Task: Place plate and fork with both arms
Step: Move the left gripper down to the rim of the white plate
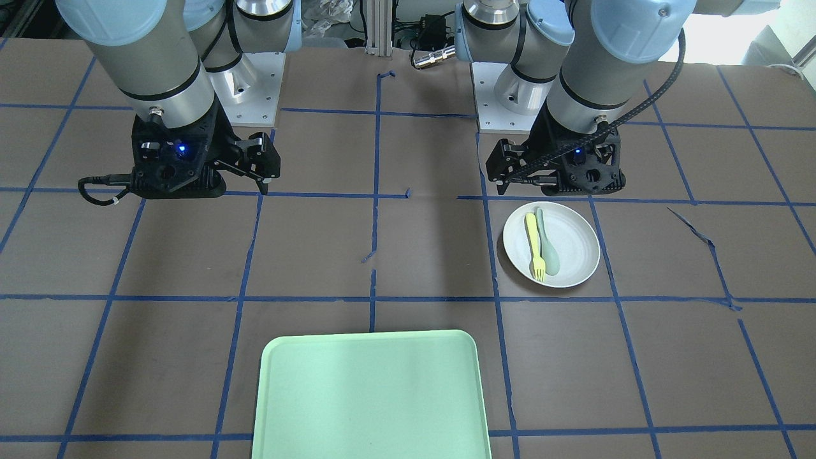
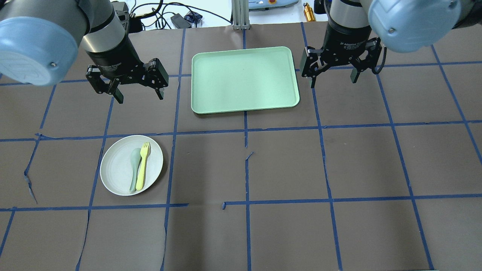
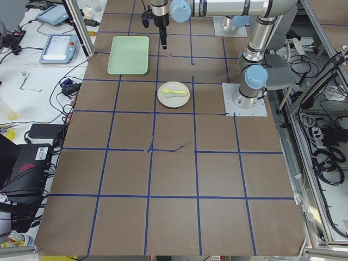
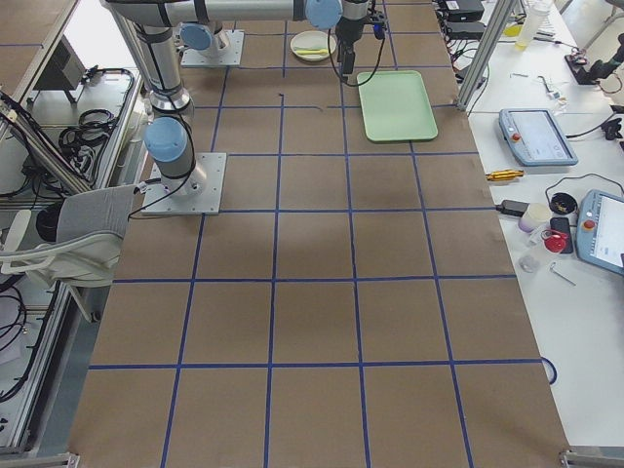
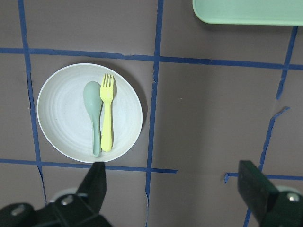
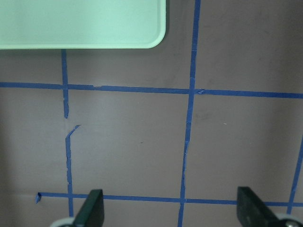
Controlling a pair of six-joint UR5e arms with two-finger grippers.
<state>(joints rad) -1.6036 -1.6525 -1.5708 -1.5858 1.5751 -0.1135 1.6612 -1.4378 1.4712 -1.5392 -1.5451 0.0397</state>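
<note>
Plate [image 2: 115,171] sat on the table [image 2: 339,169] on the robot's left side. It was round and off-white, lay inside one square of the blue tape lines [image 2: 324,128], and was nearer the robot than the tray [image 2: 244,75]. The fork [image 2: 143,165] lay on the plate, roughly across its middle, with its tines pointing away from the robot. A pale grey-green spoon [image 2: 134,160] lay just beside the fork and parallel to it, on the side toward the table's outer end, with its bowl also away from the robot. Whether the two touched could not be told. Both handle ends stopped close to the plate's rim on the robot's side.

The left claw [image 2: 139,96] hung in the air above the table near the plate and touched nothing. Its fingers [image 5: 97,182] were spread wide with nothing between them. In the left wrist view the plate, fork and spoon showed ahead of the fingers, toward the left one.

The right claw [image 2: 333,81] hung above the table's other half, well apart from the plate, likewise spread wide and holding nothing. The right wrist view showed brown table, tape lines and a corner of the tray ahead of it.

The mint-green rectangular tray lay flat at the table's middle on the side far from the robot, apart from the plate.
</note>
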